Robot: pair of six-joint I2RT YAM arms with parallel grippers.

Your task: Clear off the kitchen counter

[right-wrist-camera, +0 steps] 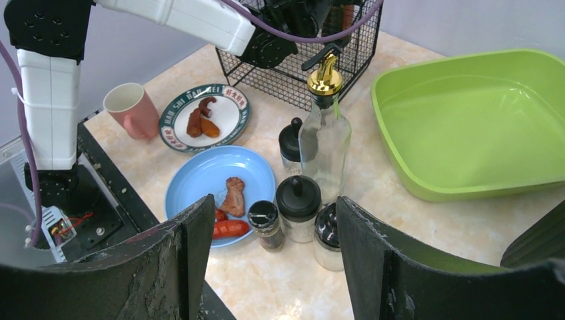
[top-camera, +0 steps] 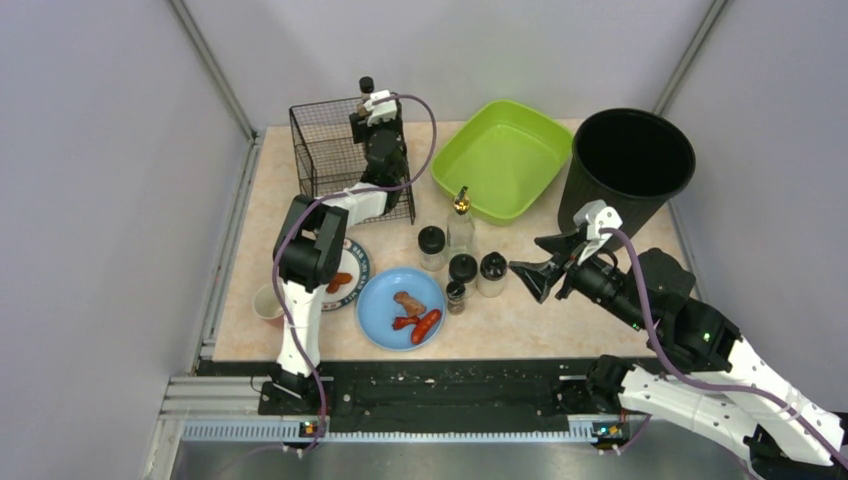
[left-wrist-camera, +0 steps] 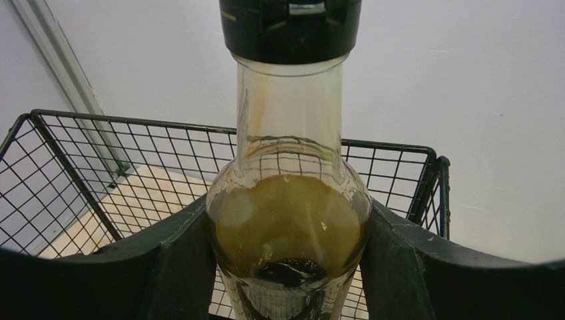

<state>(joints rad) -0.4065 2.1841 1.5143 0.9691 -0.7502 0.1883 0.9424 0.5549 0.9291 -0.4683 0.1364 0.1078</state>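
- The step in hand, as I judge it, is stowing the sauce bottle [left-wrist-camera: 290,220] in the wire basket [top-camera: 330,150]. My left jaws are clamped on the bottle's round belly. It stands upright with its black cap on top, at the basket's open top. I cannot tell how deep its base sits inside.
- The next move calls for opening my left jaws to release the bottle here, with no further descent. The glass looks smooth and the bottle is part full, so I should keep it upright and clear of the rim.
- My right jaws are spread wide and carry nothing. They hover facing the black-lidded jars [right-wrist-camera: 298,207] and the gold-pump dispenser [right-wrist-camera: 324,143]. These stand close together, so a pick there needs an approach to an outer jar that spares its neighbours.
- The kitchen counter [top-camera: 520,330] lies below both jaws, and neither touches it. The left jaws are over its far left corner and the right jaws over its right side.
- Much is left on it: a blue plate [top-camera: 385,315] of sausages, a patterned plate [right-wrist-camera: 233,123], a pink cup [right-wrist-camera: 130,107], and a green tub [top-camera: 500,155] beside a black bin [top-camera: 630,160].
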